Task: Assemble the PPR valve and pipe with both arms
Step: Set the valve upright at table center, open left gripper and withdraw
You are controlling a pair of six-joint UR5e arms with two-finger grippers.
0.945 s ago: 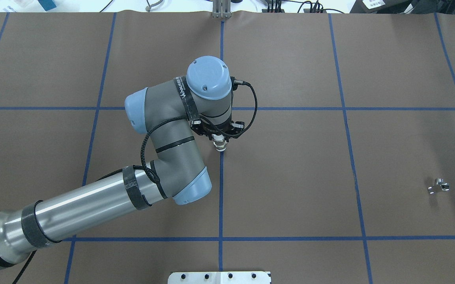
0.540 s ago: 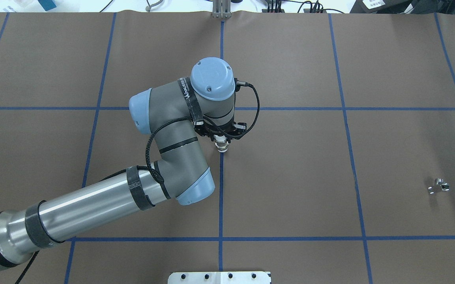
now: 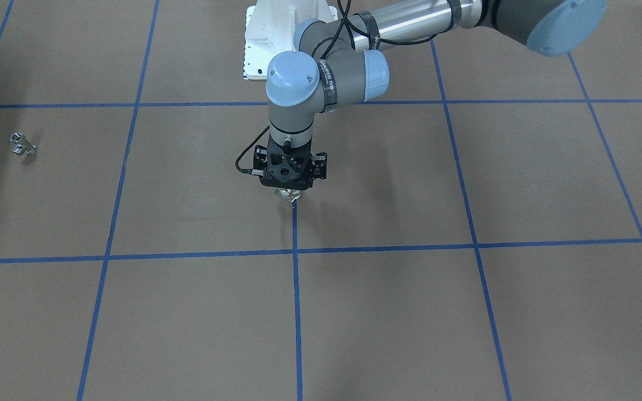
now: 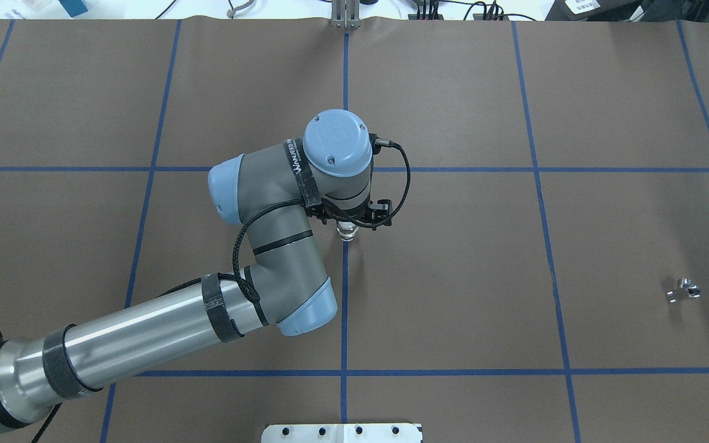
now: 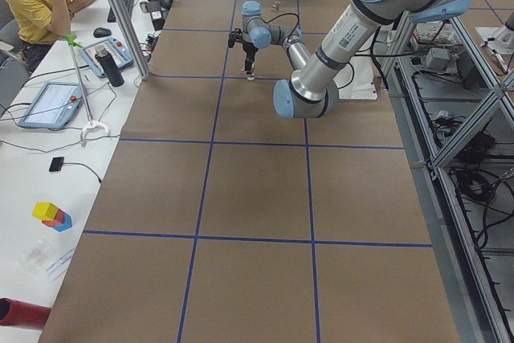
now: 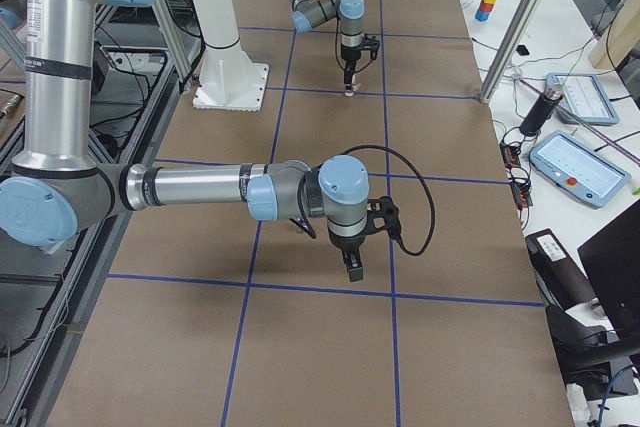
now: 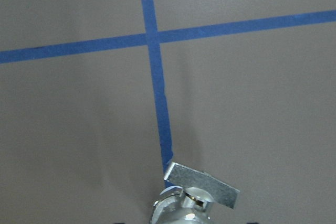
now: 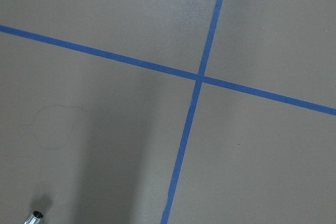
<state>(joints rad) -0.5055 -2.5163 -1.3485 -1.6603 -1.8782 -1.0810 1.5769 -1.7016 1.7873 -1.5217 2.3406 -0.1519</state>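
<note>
Jaws of black two-finger left gripper are opening around the stubby white-and-silver PPR valve, approx. upright, fingers pointing straight down. Flat pale lever handle is seen at bottom centre of left wrist view, w/ silver-coloured body just under it. Valve is located straight out in front of the white bolted pedestal base, over the centre blue tape line. Whether its lower end touches the brown paper table cover cannot be told. Grey tubular left arm w/ light-blue joint caps is bent over it.

Tiny shiny silver metal pipe is lying on the cover well to the robot's right of the base, well apart from valve and untouched. In right wrist view it is cut off at the bottom-left corner.

Right gripper is seen only from the exterior right cam, pointing down over the cover on the base's right side; jaw state cannot be told. Right arm is stretched roughly level.
</note>
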